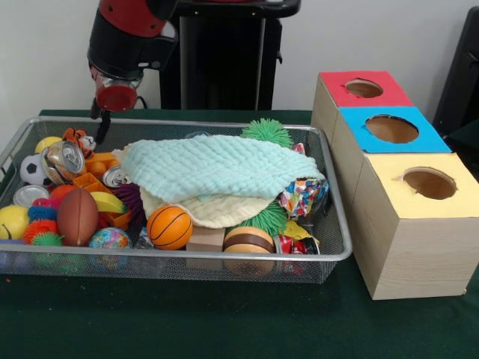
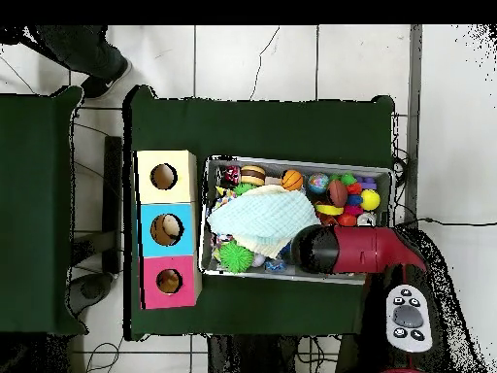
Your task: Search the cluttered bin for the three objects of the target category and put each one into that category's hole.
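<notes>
Your arm (image 1: 127, 37) hangs over the bin's (image 1: 187, 123) far corner, gripper (image 1: 101, 123) above the tiger (image 1: 77, 137); I cannot tell its state.

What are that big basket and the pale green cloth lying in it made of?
The basket looks like silvery wire mesh with a shiny metal rim; you can see through its sides. The pale green cloth seems a soft, matte, quilted or waffle-textured fabric, judging by its bumpy surface and limp folds.
</notes>
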{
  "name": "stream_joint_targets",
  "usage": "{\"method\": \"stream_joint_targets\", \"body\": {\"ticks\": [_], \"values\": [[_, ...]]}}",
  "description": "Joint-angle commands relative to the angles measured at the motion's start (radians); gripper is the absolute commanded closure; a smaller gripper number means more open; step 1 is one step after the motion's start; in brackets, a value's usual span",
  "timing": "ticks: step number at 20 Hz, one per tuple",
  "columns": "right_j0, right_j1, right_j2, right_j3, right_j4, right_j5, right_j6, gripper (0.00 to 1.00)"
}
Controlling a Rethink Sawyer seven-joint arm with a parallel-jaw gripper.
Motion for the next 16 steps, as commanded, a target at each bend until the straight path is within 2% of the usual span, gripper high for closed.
{"method": "stream_joint_targets", "body": {"ticks": [1, 12, 16], "values": [[-0.032, 0.03, 0.155, 0.09, -0.07, -0.069, -0.261, 0.0], [-0.045, 0.044, 0.149, 0.1, -0.143, -0.119, -0.197, 0.0], [-0.049, 0.033, 0.131, 0.128, -0.174, -0.143, -0.181, 0.0]]}}
